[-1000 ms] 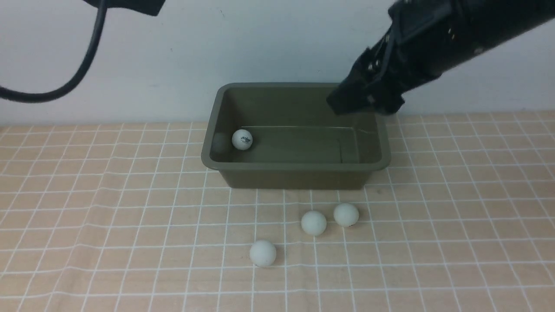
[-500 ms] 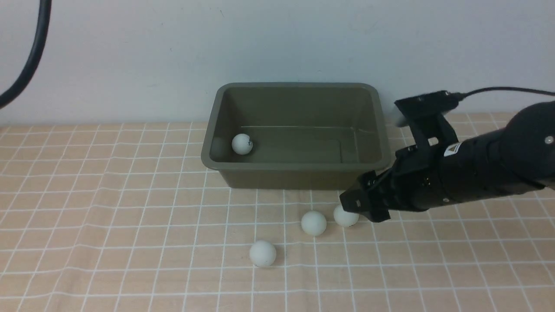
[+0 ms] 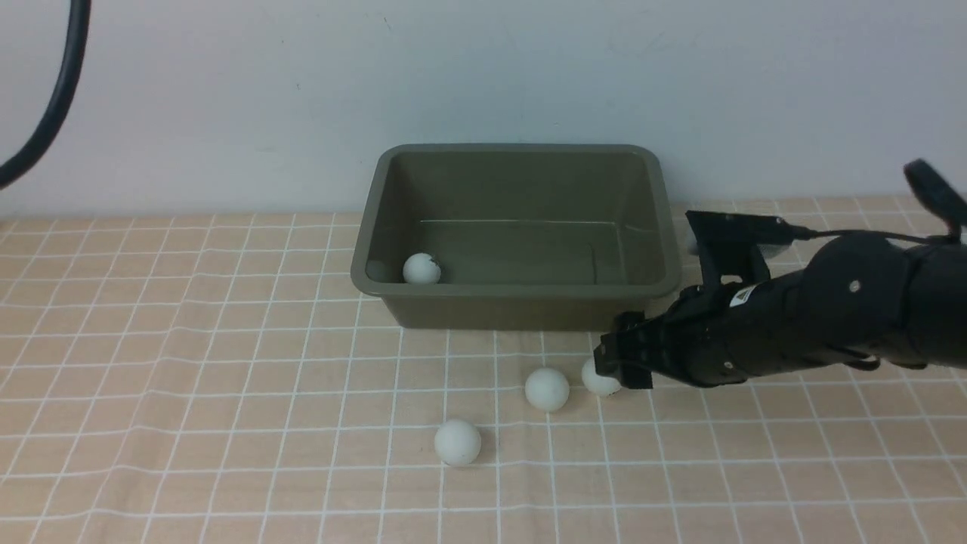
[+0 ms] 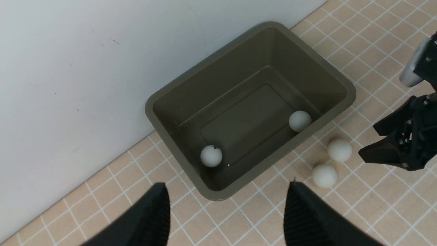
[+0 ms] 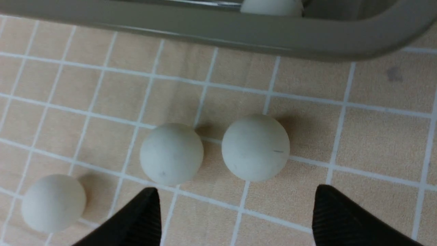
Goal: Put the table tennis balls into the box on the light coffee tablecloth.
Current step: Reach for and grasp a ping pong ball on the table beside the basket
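three table tennis balls (image 3: 547, 389) lie on the light coffee tablecloth (image 3: 227, 378) at the box's (image 3: 514, 290) six o'clock; two more sit inside it. the right gripper (image 5: 235, 193), jaws spread, is low at three o'clock of the rightmost ball (image 3: 597, 381). the left gripper (image 4: 227, 186) hangs high, spread, empty.

The olive-green box (image 3: 521, 306) is set upright on the gridded light coffee tablecloth (image 3: 189, 393). Two white table tennis balls are seen inside it: a marked ball (image 4: 211, 155) and a plain ball (image 4: 300, 121). Three more are found on the cloth just before it: a near ball (image 3: 458, 441), a middle ball (image 3: 547, 389) and a right ball (image 3: 594, 381).
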`<move>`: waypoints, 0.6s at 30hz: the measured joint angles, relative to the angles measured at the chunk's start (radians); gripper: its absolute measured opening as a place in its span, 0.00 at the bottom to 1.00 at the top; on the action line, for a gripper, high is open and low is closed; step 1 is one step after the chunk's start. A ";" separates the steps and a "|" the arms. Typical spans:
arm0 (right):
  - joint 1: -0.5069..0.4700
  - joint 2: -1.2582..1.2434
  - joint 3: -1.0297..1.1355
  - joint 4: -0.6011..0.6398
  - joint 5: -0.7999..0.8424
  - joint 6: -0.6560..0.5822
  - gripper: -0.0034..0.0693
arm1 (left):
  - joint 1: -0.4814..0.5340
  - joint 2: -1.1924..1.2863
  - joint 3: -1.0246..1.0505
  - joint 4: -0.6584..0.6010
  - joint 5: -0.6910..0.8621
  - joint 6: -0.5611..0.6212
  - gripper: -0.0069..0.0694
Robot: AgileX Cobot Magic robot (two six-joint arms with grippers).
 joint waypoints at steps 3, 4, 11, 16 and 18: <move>0.000 0.035 0.000 0.012 -0.038 0.000 0.78 | 0.000 0.000 0.000 0.000 0.000 0.000 0.58; 0.000 0.043 0.000 0.018 -0.047 0.000 0.78 | 0.000 0.000 0.000 0.000 0.000 0.000 0.58; 0.000 0.103 -0.030 0.056 -0.074 -0.001 0.78 | 0.000 0.000 0.000 0.000 0.000 0.000 0.58; 0.000 0.159 -0.102 0.063 -0.062 -0.005 0.77 | 0.000 0.000 0.000 0.000 0.000 0.000 0.58; 0.000 0.175 -0.114 0.064 -0.058 -0.005 0.76 | 0.000 0.000 0.000 0.000 0.000 0.000 0.58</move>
